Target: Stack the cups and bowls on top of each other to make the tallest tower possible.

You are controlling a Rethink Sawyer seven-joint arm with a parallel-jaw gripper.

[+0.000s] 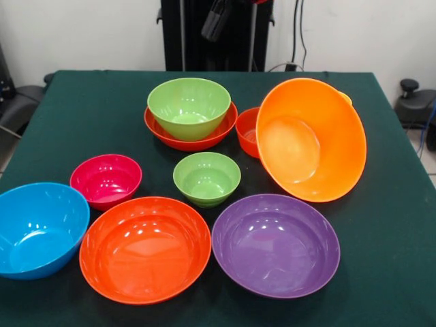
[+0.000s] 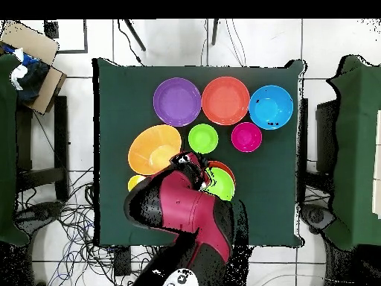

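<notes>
Whether the jaws are parted or closed cannot be told: in the front view the gripper (image 1: 216,19) shows only as a dark tip at the top centre of the frame, raised above the table, and in the overhead view the red and black arm (image 2: 192,208) covers it.

Just below that tip in the front view, in the upper middle of the frame, stands the tower (image 1: 190,114): a medium lime green bowl (image 1: 189,105) sitting upright inside a wide, shallow red-orange bowl (image 1: 158,126).

Right of the tower, a small red-orange bowl (image 1: 246,131) sits on the cloth, and the large orange bowl (image 1: 310,139) is tipped on its side against it, its mouth turned toward the lower right of the frame. A sliver of yellow-orange, likely a cup (image 1: 347,98), peeks from behind the orange bowl's upper right rim; overhead a yellow round shape (image 2: 135,181) lies at the orange bowl's lower left.

At the frame's centre a small lime green bowl (image 1: 206,178) stands upright, with a magenta bowl (image 1: 105,180) to its left.

Along the bottom of the front view, three large bowls sit upright in a row: a blue bowl (image 1: 37,228) at the left edge, a big red-orange bowl (image 1: 145,248) in the middle, and a purple bowl (image 1: 276,244) to the right.

All rest on the dark green table (image 1: 388,225).
</notes>
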